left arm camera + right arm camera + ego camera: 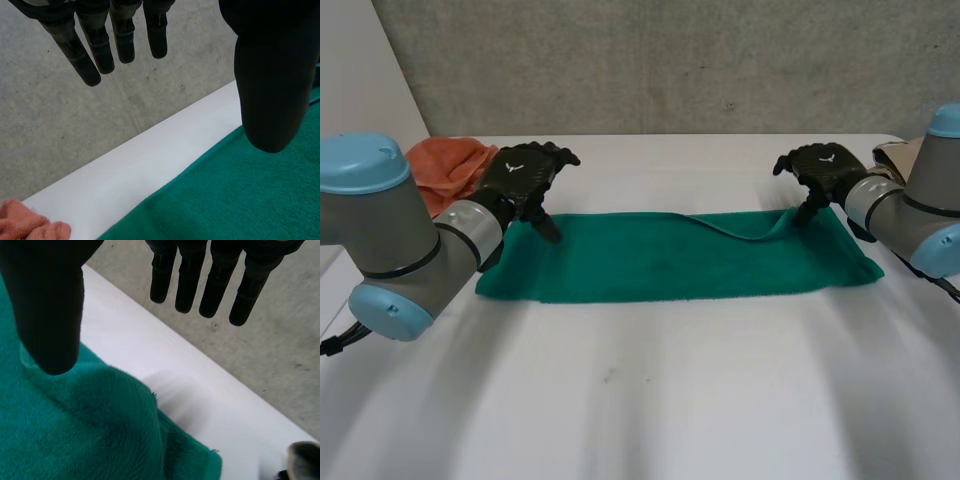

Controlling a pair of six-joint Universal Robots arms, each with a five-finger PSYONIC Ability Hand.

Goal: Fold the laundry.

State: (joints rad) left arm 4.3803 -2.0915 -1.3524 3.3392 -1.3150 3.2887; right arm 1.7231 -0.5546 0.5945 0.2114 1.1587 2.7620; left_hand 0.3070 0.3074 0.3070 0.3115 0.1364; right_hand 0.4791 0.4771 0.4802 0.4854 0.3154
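Table point(650, 400): white, green towel point(670, 262) spread as long strip.
Left hand point(520, 178): my fingers straight, empty, over 10 o'clock corner.
Right hand point(823, 170): likewise, 2 o'clock corner, placed for next fold.

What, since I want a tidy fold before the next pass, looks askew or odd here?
The green towel lies mostly flat, but beside the right hand its far edge lifts into a loose ridge, so the top layer isn't flush there. Nothing else stands out.
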